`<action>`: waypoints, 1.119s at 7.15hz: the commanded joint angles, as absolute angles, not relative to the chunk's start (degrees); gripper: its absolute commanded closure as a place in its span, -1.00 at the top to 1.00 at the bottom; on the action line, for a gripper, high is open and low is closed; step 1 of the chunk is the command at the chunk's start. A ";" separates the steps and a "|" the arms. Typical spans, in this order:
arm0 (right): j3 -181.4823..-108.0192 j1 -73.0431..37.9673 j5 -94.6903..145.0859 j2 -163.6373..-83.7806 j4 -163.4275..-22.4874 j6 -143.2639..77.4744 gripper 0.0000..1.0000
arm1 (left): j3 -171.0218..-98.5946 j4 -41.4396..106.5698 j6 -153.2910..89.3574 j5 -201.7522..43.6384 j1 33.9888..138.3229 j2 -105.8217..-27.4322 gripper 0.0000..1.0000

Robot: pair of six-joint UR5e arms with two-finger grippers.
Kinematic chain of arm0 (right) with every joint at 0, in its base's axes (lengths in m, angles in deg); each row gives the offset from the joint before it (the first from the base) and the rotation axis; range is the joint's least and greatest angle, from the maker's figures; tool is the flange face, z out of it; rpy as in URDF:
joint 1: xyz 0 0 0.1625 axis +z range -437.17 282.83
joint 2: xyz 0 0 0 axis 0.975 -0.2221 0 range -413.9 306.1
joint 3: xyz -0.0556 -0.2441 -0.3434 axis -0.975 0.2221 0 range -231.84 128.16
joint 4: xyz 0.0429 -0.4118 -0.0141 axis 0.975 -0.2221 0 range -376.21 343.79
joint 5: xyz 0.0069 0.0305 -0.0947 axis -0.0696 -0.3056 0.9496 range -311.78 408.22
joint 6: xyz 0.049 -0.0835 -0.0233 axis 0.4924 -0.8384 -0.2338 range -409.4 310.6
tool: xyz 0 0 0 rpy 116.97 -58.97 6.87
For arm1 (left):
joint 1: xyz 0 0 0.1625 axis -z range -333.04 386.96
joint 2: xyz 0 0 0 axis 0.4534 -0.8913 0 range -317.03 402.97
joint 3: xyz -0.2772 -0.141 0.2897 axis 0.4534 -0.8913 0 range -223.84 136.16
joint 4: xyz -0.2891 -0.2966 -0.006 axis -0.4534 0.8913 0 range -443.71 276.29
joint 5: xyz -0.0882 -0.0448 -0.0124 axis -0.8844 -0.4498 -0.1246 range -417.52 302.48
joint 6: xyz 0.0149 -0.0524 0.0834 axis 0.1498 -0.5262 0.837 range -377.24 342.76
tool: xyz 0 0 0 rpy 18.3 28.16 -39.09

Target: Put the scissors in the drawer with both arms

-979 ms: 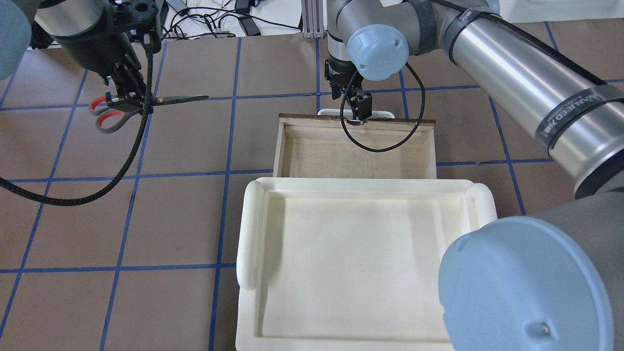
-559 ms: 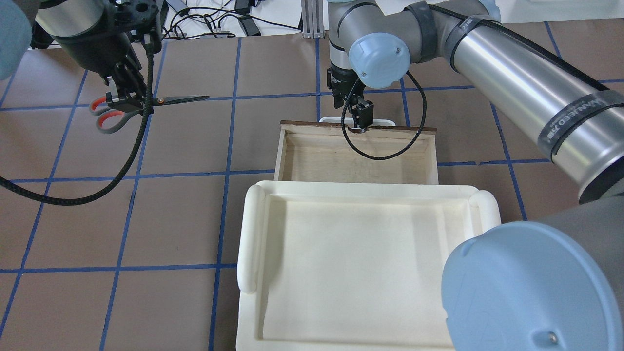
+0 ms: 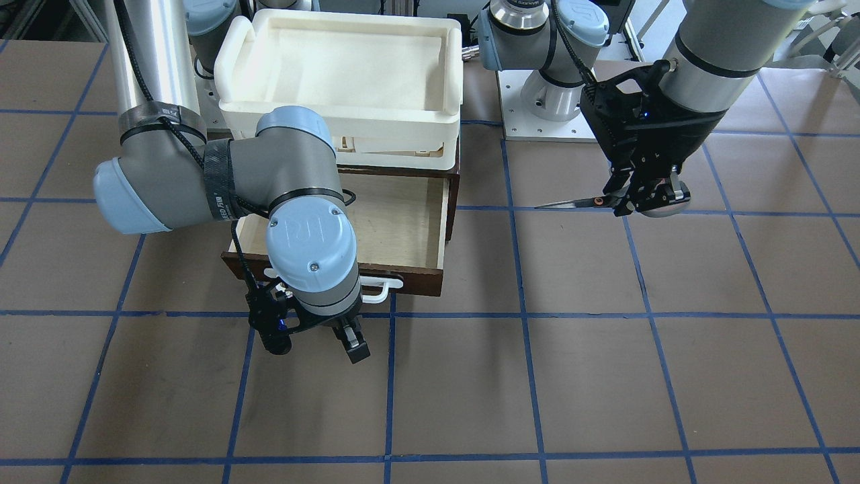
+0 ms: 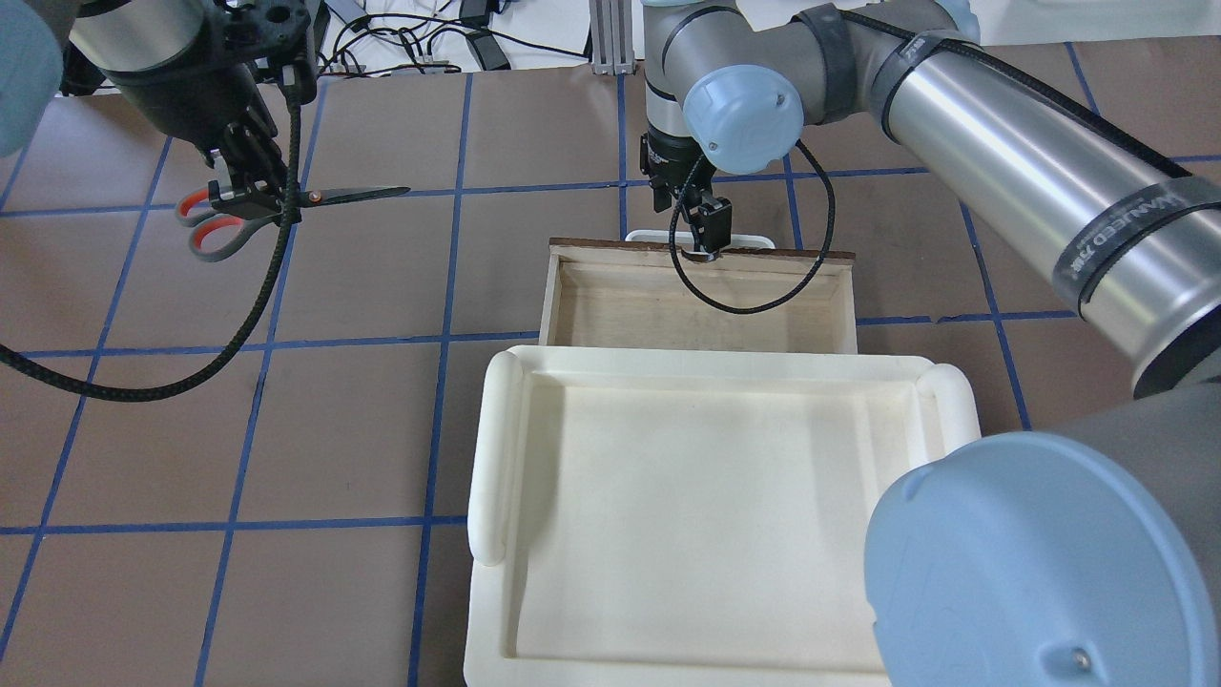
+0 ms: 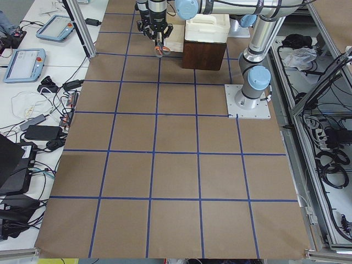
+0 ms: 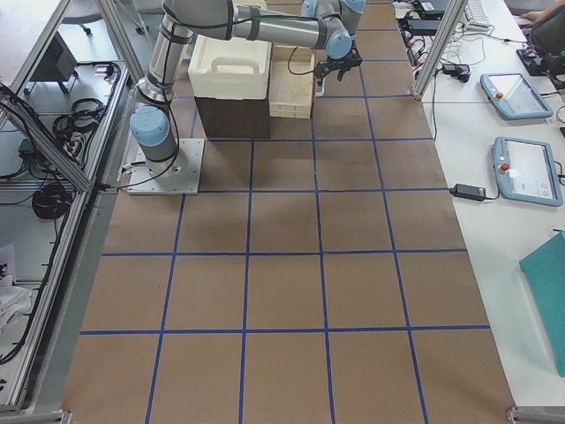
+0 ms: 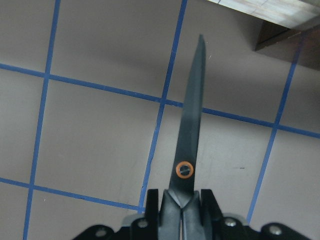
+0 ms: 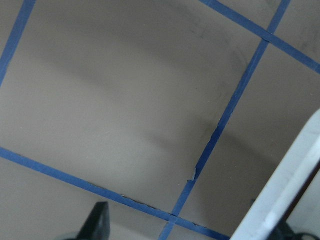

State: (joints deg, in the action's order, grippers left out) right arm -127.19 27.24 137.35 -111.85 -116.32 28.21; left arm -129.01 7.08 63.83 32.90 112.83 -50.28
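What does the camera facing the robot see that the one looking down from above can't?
Only the front-facing camera shows the dark brown front of the drawer and the white base plate under an arm. Only the overhead camera shows the orange-red loops of the scissors. Both show the left hand holding the scissors, the drawer open with nothing in it, and the cream tray.

From above I see the dark brown wooden drawer's [image 4: 668,320] pale interior open; the cream-white plastic tray [image 4: 706,496] roofs its rear, the silver-grey right arm [image 4: 954,124] overhangs its front.
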 commanded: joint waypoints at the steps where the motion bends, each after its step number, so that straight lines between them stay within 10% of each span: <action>1: -127.34 27.24 135.85 -110.95 -116.32 28.47 1.00 | -129.00 7.08 63.80 32.83 112.83 -50.28 -0.92; 8: -126.55 26.63 136.11 -113.75 -111.24 28.48 0.99 | -129.00 6.90 63.80 32.56 112.83 -50.28 -0.92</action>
State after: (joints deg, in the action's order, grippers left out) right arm -126.63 26.80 136.23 -113.09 -112.91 28.50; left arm -129.00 6.91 63.80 32.57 112.83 -50.28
